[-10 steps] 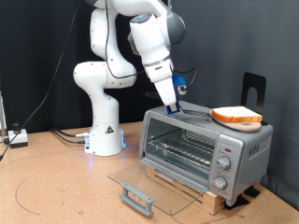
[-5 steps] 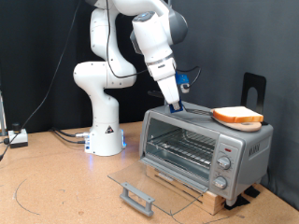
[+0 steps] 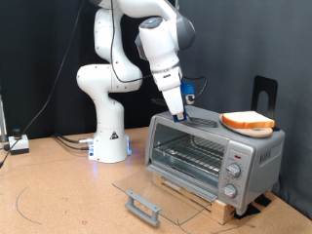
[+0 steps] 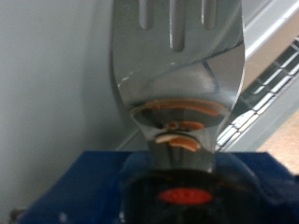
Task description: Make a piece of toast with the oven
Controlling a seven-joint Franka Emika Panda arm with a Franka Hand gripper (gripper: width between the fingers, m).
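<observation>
Atop the oven (image 3: 210,151), the piece of toast (image 3: 248,122) lies farther right, away from the fingers (image 3: 180,114).

A plain dark curtain (image 3: 39,49) fills the background under even light. Below it spreads a brown wooden worktop (image 3: 58,185). Black cables (image 3: 44,107) hang at the exterior view's left, beside a small white box (image 3: 19,144).

White arm bent over, wrist angled steeply downward, claw (image 3: 179,114) low, fingers hidden.

Your exterior view faces the oven (image 3: 214,153) front from mid-distance; your wrist view sits close above it — both share its top.
</observation>
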